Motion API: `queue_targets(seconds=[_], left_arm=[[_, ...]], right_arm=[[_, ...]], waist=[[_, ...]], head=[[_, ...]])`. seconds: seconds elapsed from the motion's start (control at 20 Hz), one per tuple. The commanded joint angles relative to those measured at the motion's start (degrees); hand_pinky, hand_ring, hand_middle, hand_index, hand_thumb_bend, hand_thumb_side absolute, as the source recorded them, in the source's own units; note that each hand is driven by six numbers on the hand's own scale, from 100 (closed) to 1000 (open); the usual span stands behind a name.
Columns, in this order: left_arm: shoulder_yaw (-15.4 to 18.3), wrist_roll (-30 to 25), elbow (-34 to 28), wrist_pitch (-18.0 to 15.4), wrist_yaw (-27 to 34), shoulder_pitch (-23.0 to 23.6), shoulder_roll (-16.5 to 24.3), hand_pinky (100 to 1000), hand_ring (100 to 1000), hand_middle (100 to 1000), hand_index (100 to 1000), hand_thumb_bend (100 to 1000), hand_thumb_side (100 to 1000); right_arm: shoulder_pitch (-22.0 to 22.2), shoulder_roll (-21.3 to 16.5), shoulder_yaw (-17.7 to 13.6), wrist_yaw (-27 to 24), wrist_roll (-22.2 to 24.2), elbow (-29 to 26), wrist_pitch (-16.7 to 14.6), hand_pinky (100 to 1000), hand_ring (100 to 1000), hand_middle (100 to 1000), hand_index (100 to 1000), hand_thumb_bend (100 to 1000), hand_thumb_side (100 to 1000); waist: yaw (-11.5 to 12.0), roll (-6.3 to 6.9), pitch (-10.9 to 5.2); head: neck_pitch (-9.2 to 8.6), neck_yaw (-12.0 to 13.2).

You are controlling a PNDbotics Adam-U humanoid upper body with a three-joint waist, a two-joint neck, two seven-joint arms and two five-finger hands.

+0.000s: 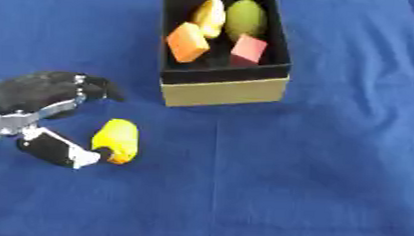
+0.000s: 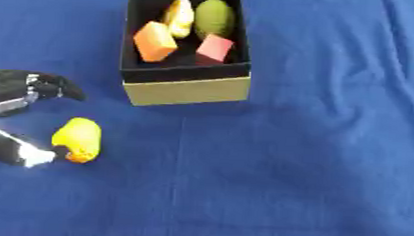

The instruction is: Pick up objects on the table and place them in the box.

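One yellow fruit (image 1: 116,140) left on the cloth (image 1: 286,183), near the box (image 1: 224,89). My left hand (image 1: 36,102) brackets it, fingers uncurled, thumb touching; I'd close squarely before lifting.

Twin head views, steeply downward

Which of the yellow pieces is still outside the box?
The yellow piece with the orange end, lying on the blue cloth beside the left hand. The other, paler yellow one already sits in the box with the green piece and the blocks.
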Motion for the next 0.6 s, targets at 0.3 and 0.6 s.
queue_targets(seconds=[0.3,0.6], left_arm=[[-1.49,-6.9,3.89,-1.62,-0.29,-2.14,-0.69,842,769,712,850,337,383],[-2.0,-12.1,5.36,-3.37,-1.78,-2.96,-1.63,811,715,626,773,242,305]], right_arm=[[-0.95,0.02,0.0,0.44,-0.31,-0.59,0.51,774,786,731,820,100,539],[-1.31,0.39,0.12,0.15,-0.41,-0.59,0.73,774,786,730,821,100,541]], waist=[[-0.49,0.0,-0.36],[-0.63,-0.07,-0.1]], head=[[-1.03,0.31],[-1.08,0.19]])
